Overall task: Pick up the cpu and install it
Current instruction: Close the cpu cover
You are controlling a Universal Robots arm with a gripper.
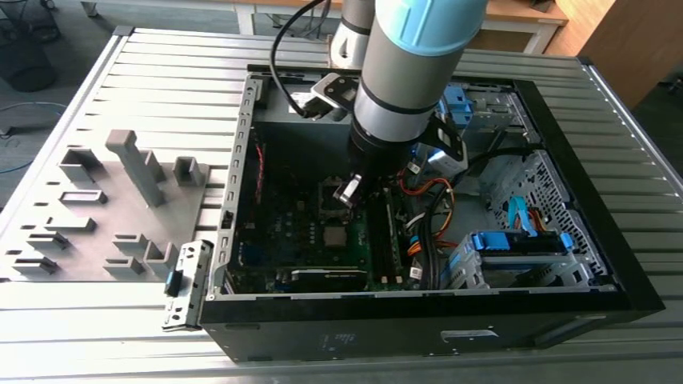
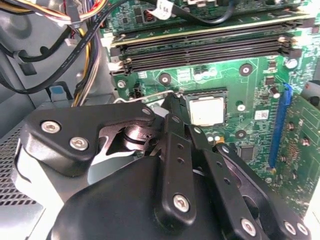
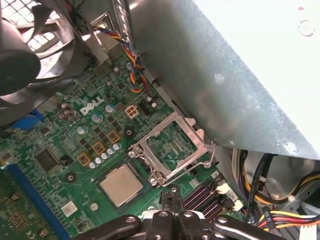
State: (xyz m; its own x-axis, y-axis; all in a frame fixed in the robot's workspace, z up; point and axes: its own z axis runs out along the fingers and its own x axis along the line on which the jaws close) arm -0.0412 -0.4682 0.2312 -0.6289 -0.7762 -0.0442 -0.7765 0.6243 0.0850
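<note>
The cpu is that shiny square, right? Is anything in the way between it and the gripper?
Nothing visible blocks it. In the first wrist view the cpu lies bare in its socket on the motherboard, the metal socket frame swung open beside it, and the gripper hangs next to it with only open board between.

Your arm [image 1: 411, 72] reaches steeply down from the top of the exterior view, wrist low. Your gripper [image 1: 348, 190] points downward; in both wrist views its black fingers [image 3: 171, 196] are drawn together at the tips, with nothing between them.
</note>
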